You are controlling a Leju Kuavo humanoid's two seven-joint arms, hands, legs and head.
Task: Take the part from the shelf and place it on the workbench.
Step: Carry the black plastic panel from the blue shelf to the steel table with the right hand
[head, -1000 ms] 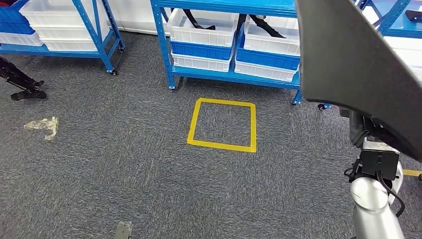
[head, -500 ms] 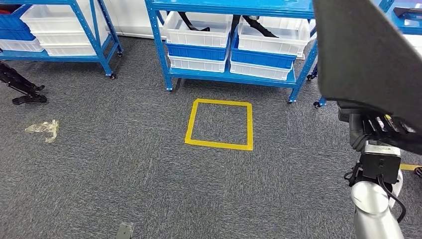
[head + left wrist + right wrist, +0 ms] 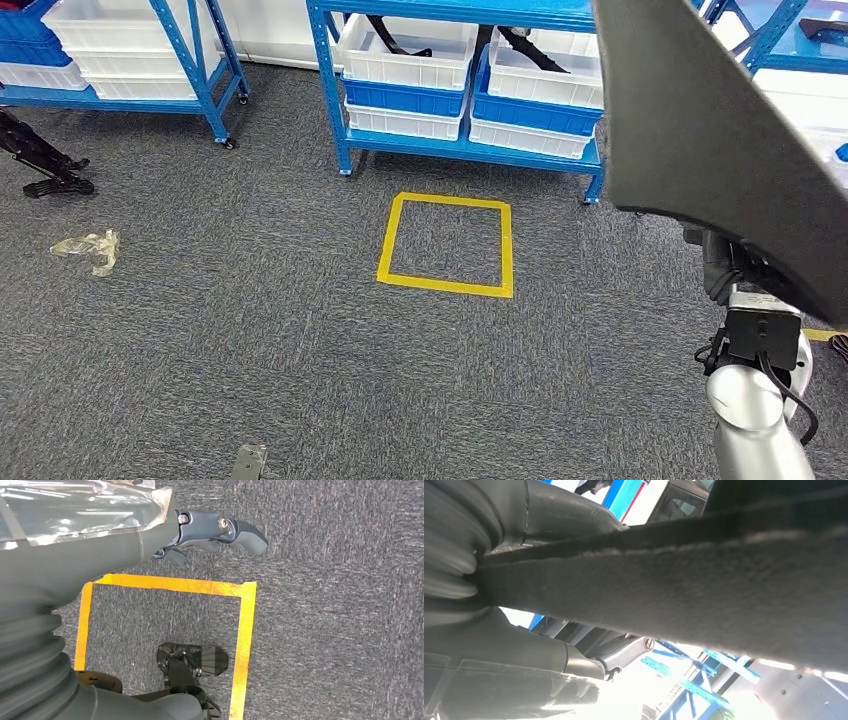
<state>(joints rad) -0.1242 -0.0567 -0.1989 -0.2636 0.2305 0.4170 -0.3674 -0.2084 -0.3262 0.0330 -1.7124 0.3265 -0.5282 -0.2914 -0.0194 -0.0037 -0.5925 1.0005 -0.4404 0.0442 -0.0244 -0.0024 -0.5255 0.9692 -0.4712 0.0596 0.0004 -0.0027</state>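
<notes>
A large dark grey felt-like panel, the part (image 3: 710,130), fills the upper right of the head view, raised in front of the camera. My right hand (image 3: 735,262) grips it from below, its dark fingers partly hidden under the panel's lower edge. In the right wrist view the part (image 3: 724,580) runs across the picture with my right hand (image 3: 574,670) clamped against it. My left hand (image 3: 210,532) hangs over the carpet with its fingers stretched out and nothing in them. The blue shelf (image 3: 460,150) stands ahead with white bins (image 3: 405,55) holding black parts.
A yellow tape square (image 3: 446,247) marks the grey carpet in front of the shelf; a yellow tape square (image 3: 245,630) also lies below my left hand. A second blue shelf (image 3: 200,70) stands at the left. A crumpled plastic scrap (image 3: 88,247) and a black stand foot (image 3: 40,165) lie on the floor at left.
The whole picture swayed slightly, so the camera moved. The part stays held in my right hand and has shifted a little across the view.
</notes>
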